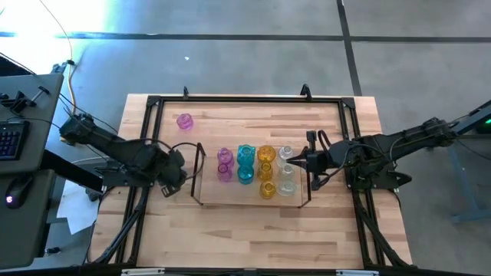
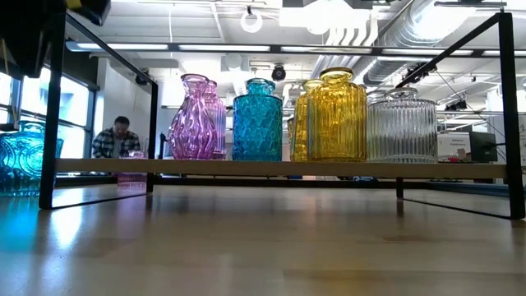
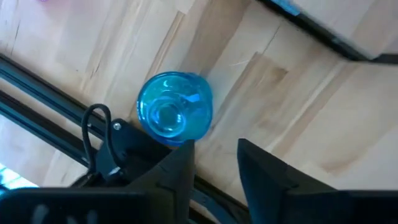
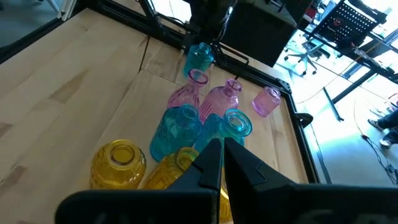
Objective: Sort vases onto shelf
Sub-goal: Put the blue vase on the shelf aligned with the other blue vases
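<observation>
The shelf (image 1: 201, 175) holds several vases in colour groups: pink (image 1: 224, 164), teal (image 1: 245, 164), yellow (image 1: 266, 170) and clear (image 1: 286, 170). In the low view they stand upright on its board (image 2: 279, 167). One teal vase (image 3: 174, 112) stands on the table left of the shelf (image 2: 20, 160), below my left gripper (image 3: 214, 165), which is open; the vase is beyond one fingertip, not between the fingers. A lone pink vase (image 1: 185, 121) stands near the far edge. My right gripper (image 4: 222, 155) is shut and hovers over the shelf's right end, by the clear vases. My left gripper points down from above at the standing teal vase. One fingertip (image 3: 185, 152) overlaps the edge of the vase's body (image 3: 180, 138) in the wrist view. I cannot tell whether it touches. The vase rests upright on the table.
A black metal frame (image 1: 230, 100) borders the tabletop, with upright posts (image 2: 56, 107) near the shelf. Bare wood lies along the table's near side (image 1: 245, 230). A person (image 2: 119, 140) sits in the room beyond the far edge. A desk with a keyboard (image 1: 9, 138) stands left.
</observation>
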Tool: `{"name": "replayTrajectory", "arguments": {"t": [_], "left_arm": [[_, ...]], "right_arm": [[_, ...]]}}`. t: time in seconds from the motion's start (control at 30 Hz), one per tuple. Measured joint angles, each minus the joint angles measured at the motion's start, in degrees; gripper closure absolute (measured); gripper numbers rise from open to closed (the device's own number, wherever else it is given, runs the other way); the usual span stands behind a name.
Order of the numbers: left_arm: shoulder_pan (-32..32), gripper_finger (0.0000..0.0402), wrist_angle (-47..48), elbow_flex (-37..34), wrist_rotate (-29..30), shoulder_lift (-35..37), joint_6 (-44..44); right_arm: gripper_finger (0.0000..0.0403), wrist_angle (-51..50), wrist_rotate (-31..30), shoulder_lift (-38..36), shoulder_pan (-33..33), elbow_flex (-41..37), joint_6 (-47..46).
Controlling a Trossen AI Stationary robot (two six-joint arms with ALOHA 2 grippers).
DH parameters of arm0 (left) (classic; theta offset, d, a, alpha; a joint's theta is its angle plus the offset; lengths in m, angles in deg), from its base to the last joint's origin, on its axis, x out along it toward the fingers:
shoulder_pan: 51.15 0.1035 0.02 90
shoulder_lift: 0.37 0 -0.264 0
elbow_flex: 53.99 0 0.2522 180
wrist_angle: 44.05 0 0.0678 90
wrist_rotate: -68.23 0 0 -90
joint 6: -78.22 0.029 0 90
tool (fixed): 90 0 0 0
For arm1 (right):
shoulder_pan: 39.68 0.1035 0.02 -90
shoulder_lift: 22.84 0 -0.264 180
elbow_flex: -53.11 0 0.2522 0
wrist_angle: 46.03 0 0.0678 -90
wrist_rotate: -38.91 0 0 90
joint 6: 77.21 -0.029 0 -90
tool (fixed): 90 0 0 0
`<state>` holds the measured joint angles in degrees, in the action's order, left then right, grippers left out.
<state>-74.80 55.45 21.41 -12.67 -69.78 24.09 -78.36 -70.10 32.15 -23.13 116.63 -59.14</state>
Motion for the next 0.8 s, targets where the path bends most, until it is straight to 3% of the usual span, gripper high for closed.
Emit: {"name": "replayTrajectory", "arguments": {"t": [0.2,0.8], "left_arm": [[2.3,0.0261,-3.4,-5.3,-0.2,0.3,5.7],[6.1,0.0259,-11.4,-16.4,0.4,1.0,10.9]], "right_arm": [[0.0403,0.0,0.0,0.0,0.0,0.0,0.0],[0.0403,0.0,0.1,0.0,0.0,0.0,0.0]]}}
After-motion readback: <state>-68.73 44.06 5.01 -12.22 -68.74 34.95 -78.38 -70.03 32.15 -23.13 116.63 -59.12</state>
